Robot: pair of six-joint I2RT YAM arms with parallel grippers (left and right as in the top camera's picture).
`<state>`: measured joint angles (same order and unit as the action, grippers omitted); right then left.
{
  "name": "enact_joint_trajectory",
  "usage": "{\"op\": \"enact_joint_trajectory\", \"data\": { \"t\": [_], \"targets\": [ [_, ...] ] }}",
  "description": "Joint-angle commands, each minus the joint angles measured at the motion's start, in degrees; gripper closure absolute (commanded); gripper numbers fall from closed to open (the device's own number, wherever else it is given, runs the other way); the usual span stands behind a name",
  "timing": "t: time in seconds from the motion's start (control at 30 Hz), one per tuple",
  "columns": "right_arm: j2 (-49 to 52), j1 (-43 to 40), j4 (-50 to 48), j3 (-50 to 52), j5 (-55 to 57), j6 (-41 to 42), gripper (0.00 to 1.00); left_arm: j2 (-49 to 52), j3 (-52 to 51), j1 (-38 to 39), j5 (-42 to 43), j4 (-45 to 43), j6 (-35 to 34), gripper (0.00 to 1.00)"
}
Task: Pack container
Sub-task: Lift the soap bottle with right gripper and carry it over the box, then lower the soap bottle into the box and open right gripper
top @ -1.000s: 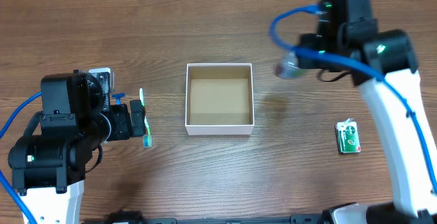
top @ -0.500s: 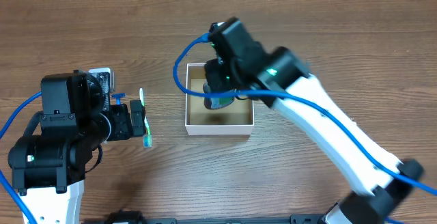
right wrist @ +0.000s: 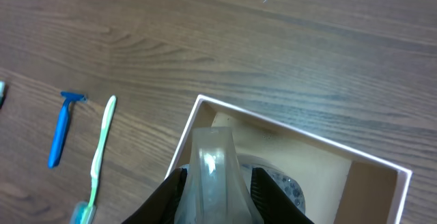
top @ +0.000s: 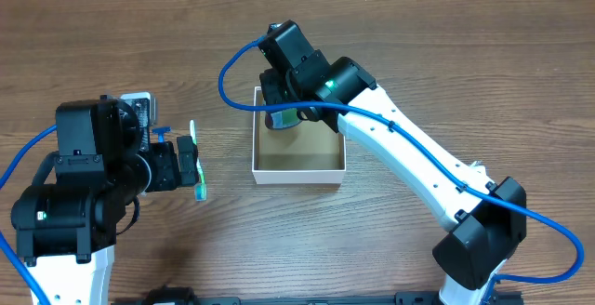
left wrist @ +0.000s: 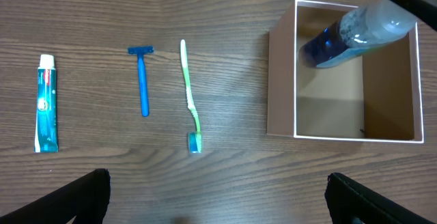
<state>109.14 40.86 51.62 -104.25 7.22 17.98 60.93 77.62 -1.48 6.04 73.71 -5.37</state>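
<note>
The container (top: pixel 297 177) is a square white-walled box with a brown floor at the table's middle. It also shows in the left wrist view (left wrist: pixel 280 80) and the right wrist view (right wrist: pixel 293 134). My right gripper (top: pixel 282 103) is shut on the clear soap bottle (top: pixel 283 119) and holds it tilted over the container's far left corner. The bottle's blue-tinted end reaches inside the walls (left wrist: pixel 341 39). In the right wrist view the jaws (right wrist: pixel 217 193) clamp the bottle (right wrist: pixel 213 162). My left gripper (top: pixel 191 165) is open and empty (left wrist: pixel 218 203), left of the container.
A green and white toothbrush (left wrist: pixel 190 104), a blue razor (left wrist: pixel 142 87) and a toothpaste tube (left wrist: pixel 46 104) lie in a row left of the container. The toothbrush (right wrist: pixel 101 149) and razor (right wrist: pixel 63 128) also show in the right wrist view.
My right arm has swung left from the table's right side, carrying the bottle to the container and then to its far left corner. The left arm has not moved.
</note>
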Motion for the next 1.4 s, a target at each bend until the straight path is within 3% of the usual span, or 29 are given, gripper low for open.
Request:
{"op": "enact_joint_trajectory", "data": {
  "t": [0.0, 0.4, 1.37],
  "targets": [
    [-0.7, -0.1, -2.1, -0.5, 2.4, 0.3, 0.96, 0.2, 1.4, 0.3, 1.1, -0.2, 1.5, 0.00],
    [8.3, -0.1, -6.4, 0.0, 2.3, 0.3, 0.95, 0.2, 1.4, 0.3, 1.1, -0.2, 1.5, 0.00],
    [6.8, -2.8, -12.0, -1.7, 2.6, 0.0, 0.95, 0.2, 1.3, 0.3, 1.0, 0.0, 1.5, 0.00]
  ]
}}
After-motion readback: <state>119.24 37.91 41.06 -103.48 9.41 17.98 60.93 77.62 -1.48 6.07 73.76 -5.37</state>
